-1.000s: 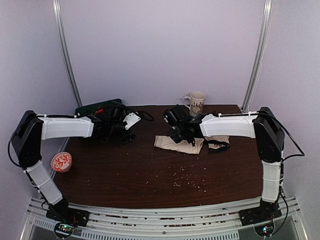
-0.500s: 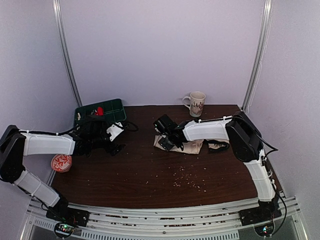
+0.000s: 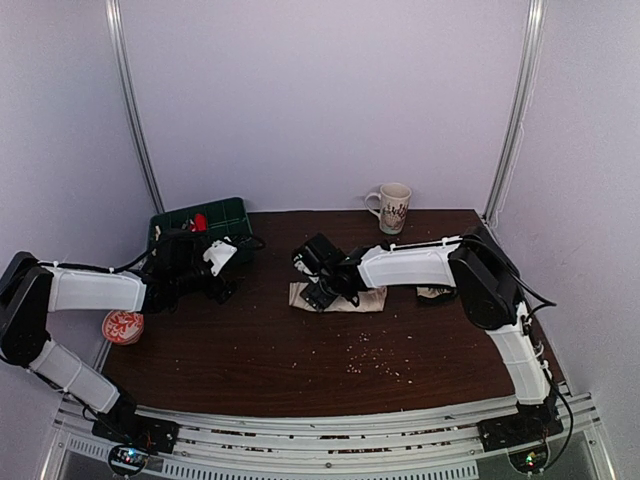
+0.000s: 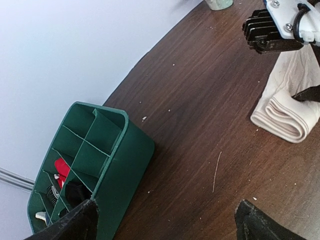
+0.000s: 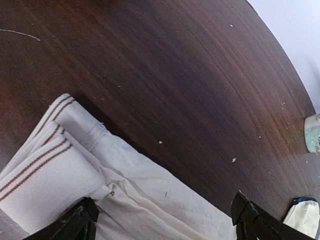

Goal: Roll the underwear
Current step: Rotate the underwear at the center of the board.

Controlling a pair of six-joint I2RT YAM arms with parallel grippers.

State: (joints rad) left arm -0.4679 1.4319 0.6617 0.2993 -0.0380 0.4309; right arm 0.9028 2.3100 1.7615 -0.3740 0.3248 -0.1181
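The cream underwear (image 3: 352, 298) lies folded in a flat band at mid table. In the right wrist view its end with brown stripes (image 5: 47, 170) is doubled over. My right gripper (image 3: 320, 288) is open, low over the band's left end, fingers (image 5: 80, 223) spread wide across the cloth (image 5: 165, 225). My left gripper (image 3: 222, 285) is open and empty, well left of the underwear, beside the green bin. In the left wrist view the layered end of the underwear (image 4: 287, 112) shows at the right, under the right gripper (image 4: 280, 25).
A green divided bin (image 3: 215, 220) with small items stands at the back left, close to my left gripper (image 4: 167, 225). A mug (image 3: 393, 207) stands at the back. A red patterned dish (image 3: 122, 325) sits at the left edge. A cream item with a dark edge (image 3: 436, 293) lies right of the underwear. Crumbs dot the table (image 3: 375, 350).
My right gripper has moved left, and the underwear now lies further left and more compact. My left arm has drawn back left toward the green bin.
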